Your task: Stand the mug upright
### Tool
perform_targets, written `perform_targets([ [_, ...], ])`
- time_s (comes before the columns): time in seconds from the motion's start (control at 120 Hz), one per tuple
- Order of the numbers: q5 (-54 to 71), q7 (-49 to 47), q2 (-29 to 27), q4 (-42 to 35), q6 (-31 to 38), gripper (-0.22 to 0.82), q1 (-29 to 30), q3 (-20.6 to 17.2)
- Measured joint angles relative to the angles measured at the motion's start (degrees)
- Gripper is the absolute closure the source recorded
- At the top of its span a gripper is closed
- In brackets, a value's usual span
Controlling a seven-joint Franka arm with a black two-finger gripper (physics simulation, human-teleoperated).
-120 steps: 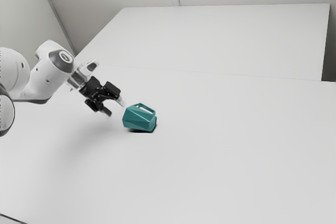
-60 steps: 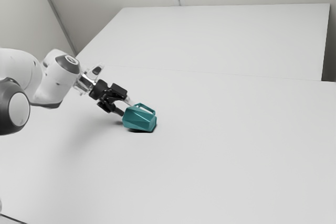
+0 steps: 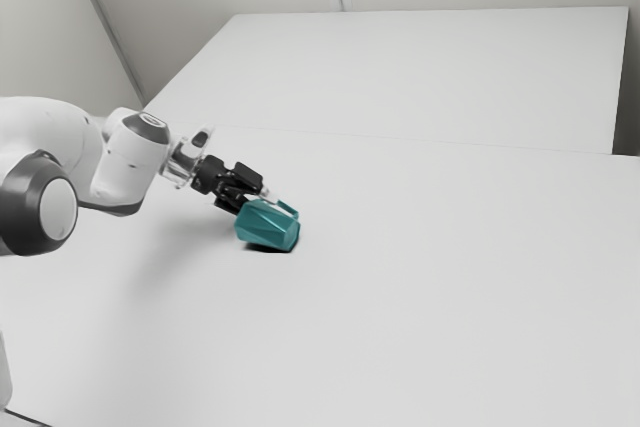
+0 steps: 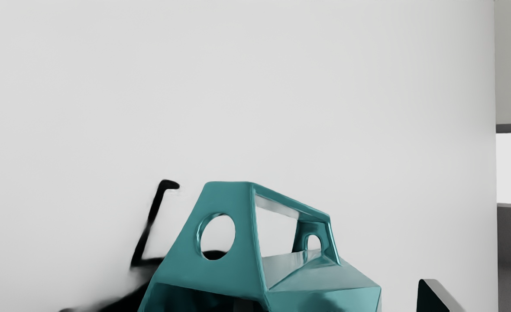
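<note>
Now reach closer with the gripper (image 3: 255, 202), right up to the mug (image 3: 267, 226), fingers open, one seemingly inside the mouth (image 4: 195, 299); seem ready for gripping, not yet for standing upright. See on the table (image 3: 420, 287) its lying body, long axis roughly along the far edge, mouth toward the gripper, handle (image 4: 234, 195) upward

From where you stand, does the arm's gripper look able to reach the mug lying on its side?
Probably yes: the gripper is right at the mug, its fingers are open, and I see nothing between them to block it. The mug's mouth faces the gripper.
</note>
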Motion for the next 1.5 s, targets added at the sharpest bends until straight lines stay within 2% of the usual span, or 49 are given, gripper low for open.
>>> perform_targets([
  [0.133,-1.5,0.9,0.1,0.1,0.0,0.34,-0.2,0.0],
  [0.325,-2.7,1.9,0.0,0.1,-0.1,0.59,-0.2,0.0],
  [0.425,-2.9,2.2,0.0,0.1,0.0,0.67,-0.3,-0.1],
  [0.808,-4.0,3.0,-0.2,0.0,0.4,0.71,-0.4,-0.5],
  [1.192,-3.6,3.3,-2.8,-0.6,0.3,0.79,-0.4,-1.0],
  [1.5,4.5,2.4,-6.9,-0.4,0.5,0.79,-0.3,-1.3],
])
